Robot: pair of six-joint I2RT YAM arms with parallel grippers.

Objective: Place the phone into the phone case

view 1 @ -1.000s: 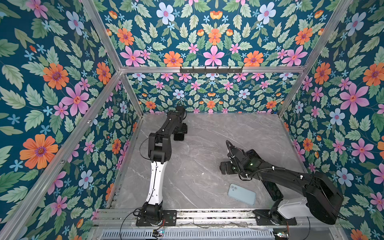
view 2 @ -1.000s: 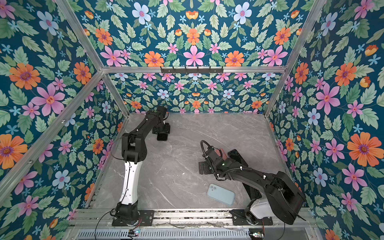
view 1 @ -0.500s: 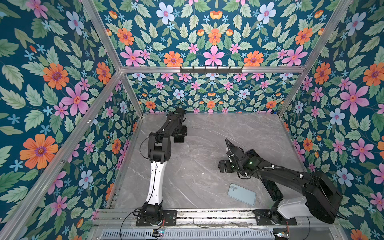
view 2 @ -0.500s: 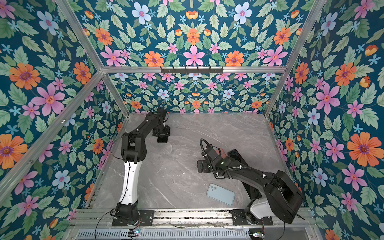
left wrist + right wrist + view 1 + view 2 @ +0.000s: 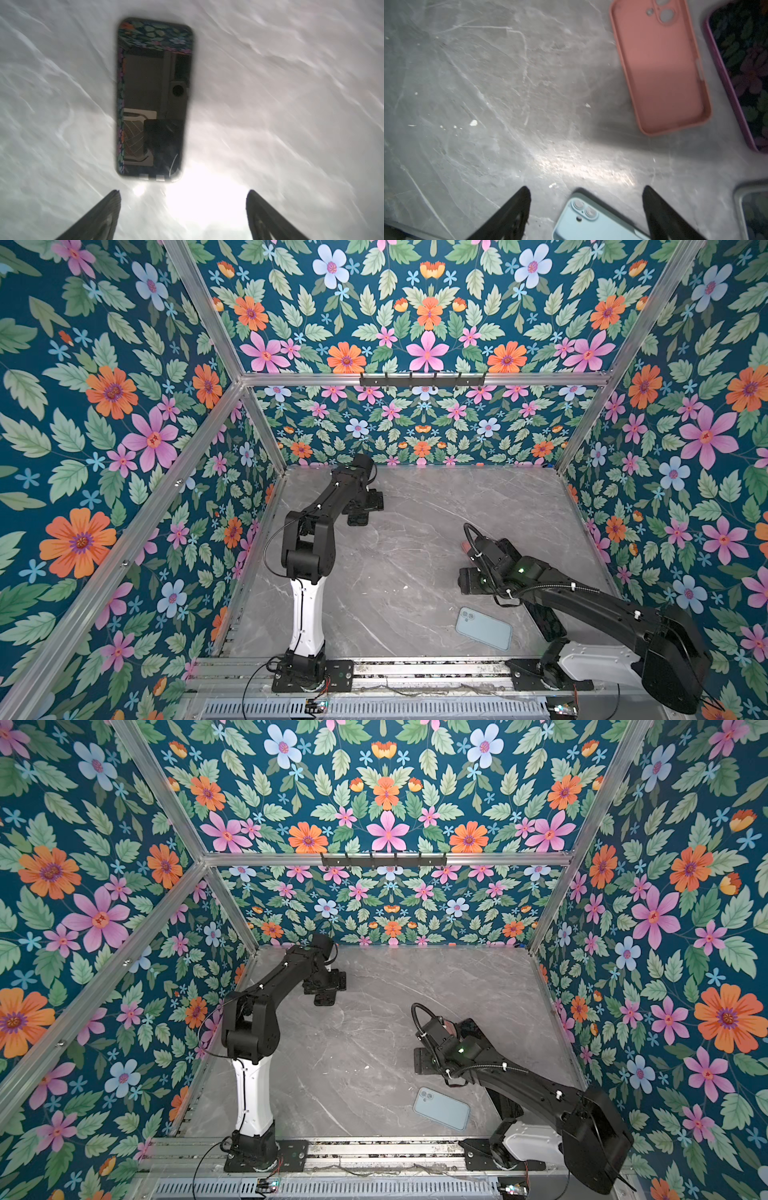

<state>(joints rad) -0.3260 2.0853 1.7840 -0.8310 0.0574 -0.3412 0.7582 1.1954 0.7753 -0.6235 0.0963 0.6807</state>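
On the tabletop [image 5: 415,572], one phone [image 5: 484,628] lies back up near the front edge, right of centre. Behind it hangs the right pincer [image 5: 586,188], and behind that lies the empty case [image 5: 660,68], with a cased phone [image 5: 737,72] just beside it on the right. A third phone [image 5: 546,624] lies under the right arm [image 5: 602,605]. At the back left, a fourth phone [image 5: 153,97] lies before the left pincer [image 5: 182,193].

The phone [image 5: 153,93] has a mirror-glossy screen, the pink case [image 5: 662,68] looks matt and rubbery, the marbled table [image 5: 508,83] smooth.
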